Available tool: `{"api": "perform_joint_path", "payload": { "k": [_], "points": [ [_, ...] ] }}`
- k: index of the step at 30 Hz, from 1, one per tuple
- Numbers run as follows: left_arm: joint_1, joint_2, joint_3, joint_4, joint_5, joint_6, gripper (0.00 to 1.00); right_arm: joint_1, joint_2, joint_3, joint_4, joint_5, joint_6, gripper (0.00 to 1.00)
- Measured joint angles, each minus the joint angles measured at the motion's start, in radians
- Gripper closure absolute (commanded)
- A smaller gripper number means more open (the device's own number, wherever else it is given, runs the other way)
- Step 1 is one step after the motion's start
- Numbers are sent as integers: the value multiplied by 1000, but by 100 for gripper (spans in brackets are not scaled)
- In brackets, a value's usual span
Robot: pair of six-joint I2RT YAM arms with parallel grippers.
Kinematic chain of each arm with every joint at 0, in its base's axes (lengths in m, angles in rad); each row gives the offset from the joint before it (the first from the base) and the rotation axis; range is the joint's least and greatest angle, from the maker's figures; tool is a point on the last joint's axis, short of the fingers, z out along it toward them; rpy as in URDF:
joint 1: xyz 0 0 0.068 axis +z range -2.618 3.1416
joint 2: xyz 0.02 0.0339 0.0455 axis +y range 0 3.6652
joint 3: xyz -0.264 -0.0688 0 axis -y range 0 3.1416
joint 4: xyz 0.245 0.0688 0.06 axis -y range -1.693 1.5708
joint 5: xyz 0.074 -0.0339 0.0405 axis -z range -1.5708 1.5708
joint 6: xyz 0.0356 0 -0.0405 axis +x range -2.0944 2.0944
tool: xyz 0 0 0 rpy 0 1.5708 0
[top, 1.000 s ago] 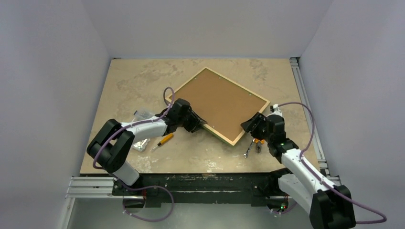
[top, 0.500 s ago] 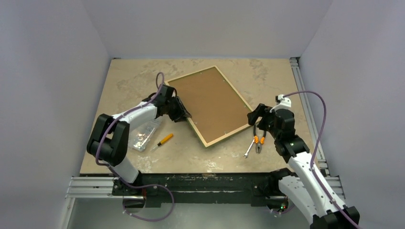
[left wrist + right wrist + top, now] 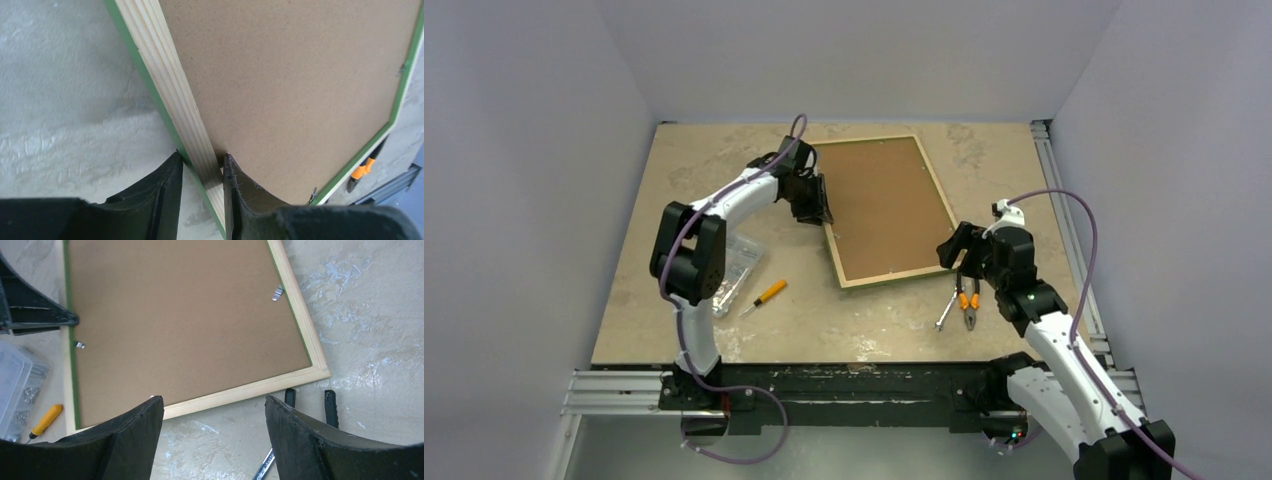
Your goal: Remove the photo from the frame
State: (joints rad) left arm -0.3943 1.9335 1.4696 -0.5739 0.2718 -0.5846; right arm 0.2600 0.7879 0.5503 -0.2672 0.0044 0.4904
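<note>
Frame (image 3: 894, 273) lies face down toward the far side of the table (image 3: 704, 170), its pale wooden rails facing up and a green edging along the rim. Your photo (image 3: 886, 200) sits inside it with only its plain brown back showing, and small metal tabs (image 3: 278, 292) stand along the inner edge. Your left hand (image 3: 202, 170) is clamped on the frame's left rail, with one finger against the outer green edge and the other on the brown-back side. Your right hand (image 3: 215, 410) is spread wide and holds nothing. It hovers just off the frame's near right corner, above the orange-handled pliers (image 3: 969, 300) and a wrench (image 3: 944, 315). Left of the frame, a clear box (image 3: 736, 265) of small parts and an orange-handled screwdriver (image 3: 767, 296) lie on the table.
</note>
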Motion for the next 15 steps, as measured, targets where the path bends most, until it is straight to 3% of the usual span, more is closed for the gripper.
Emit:
{"api": "perform_joint_path", "payload": {
  "k": [15],
  "points": [
    [-91,300,353,-133,-34,118,100,0,-152,0,-22,20,18,28]
  ]
}}
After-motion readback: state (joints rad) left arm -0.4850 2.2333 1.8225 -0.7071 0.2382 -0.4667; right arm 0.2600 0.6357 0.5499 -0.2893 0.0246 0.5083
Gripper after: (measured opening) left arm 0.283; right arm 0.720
